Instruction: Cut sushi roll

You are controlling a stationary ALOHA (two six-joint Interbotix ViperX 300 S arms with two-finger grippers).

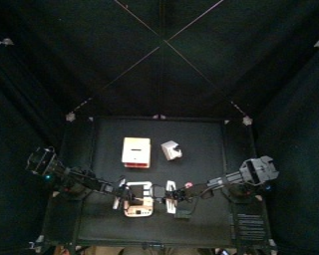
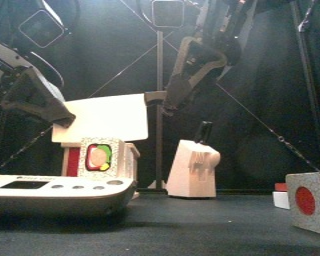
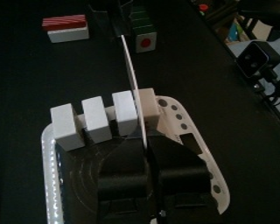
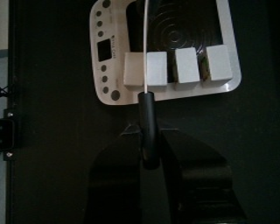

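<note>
White plastic frames the toy cooktop (image 4: 101,79), which lies at the table's front edge, left of centre. The left gripper (image 3: 149,171) hangs low over its left end. Its jaws stand close together, but whether they pinch anything cannot be told.

On the cooktop lies the sushi roll (image 3: 95,118), a row of white blocks side by side; the front view shows a green and red filling on its end face. Small markings run along one edge of the cooktop, too fine to read.

The knife (image 4: 146,52) has its thin blade held above the roll. Its dark handle is clamped in the right gripper (image 4: 149,144), which reaches in from the right.

Behind the cooktop stand a red-and-white striped box (image 1: 136,151) and, further right, a pale knife block (image 2: 196,168). At the far right sits a cube (image 2: 307,200) with a red dot; no writing shows on any of them.
</note>
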